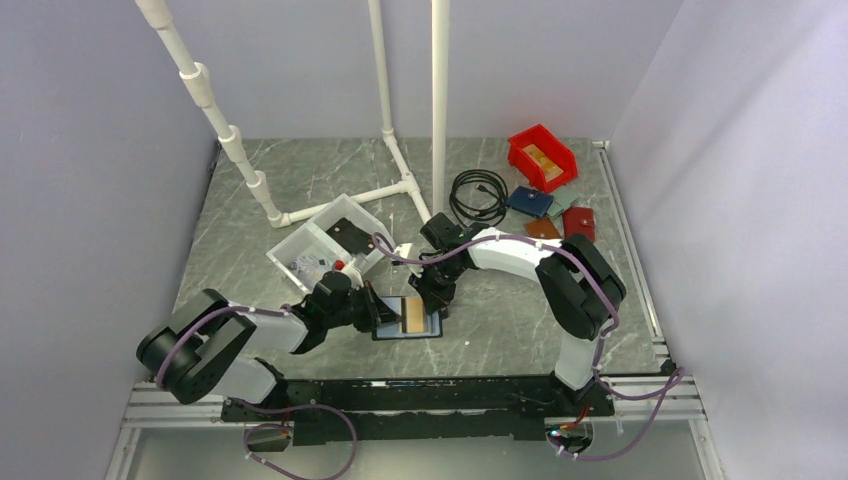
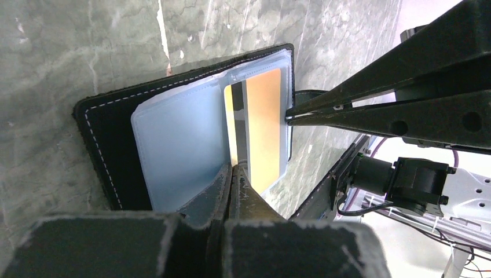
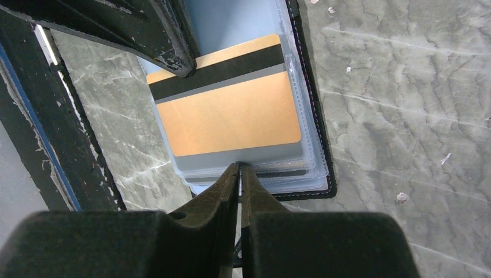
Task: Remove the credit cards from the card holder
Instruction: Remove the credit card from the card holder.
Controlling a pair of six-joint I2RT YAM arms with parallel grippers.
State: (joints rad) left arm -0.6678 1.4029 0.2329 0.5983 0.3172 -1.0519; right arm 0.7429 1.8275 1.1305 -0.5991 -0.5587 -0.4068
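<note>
The black card holder (image 1: 388,331) lies open on the table between the arms, its clear pale-blue sleeves (image 2: 179,145) facing up. A gold-tan credit card (image 3: 228,113) with a black stripe lies on top of the right-hand sleeves (image 1: 412,316). My right gripper (image 3: 239,166) is shut at the sleeve's outer edge, just beyond that card. My left gripper (image 2: 234,168) is shut, with its tips pressed down at the holder's middle fold by the card's other edge (image 1: 380,310). The pale greyish card cannot be made out.
A white bin (image 1: 320,245) stands behind the left arm. At the back right are a red bin (image 1: 541,157), a coiled black cable (image 1: 478,195), a dark blue wallet (image 1: 528,201), a brown wallet (image 1: 543,228) and a red one (image 1: 578,222). White pipes (image 1: 400,180) cross the back.
</note>
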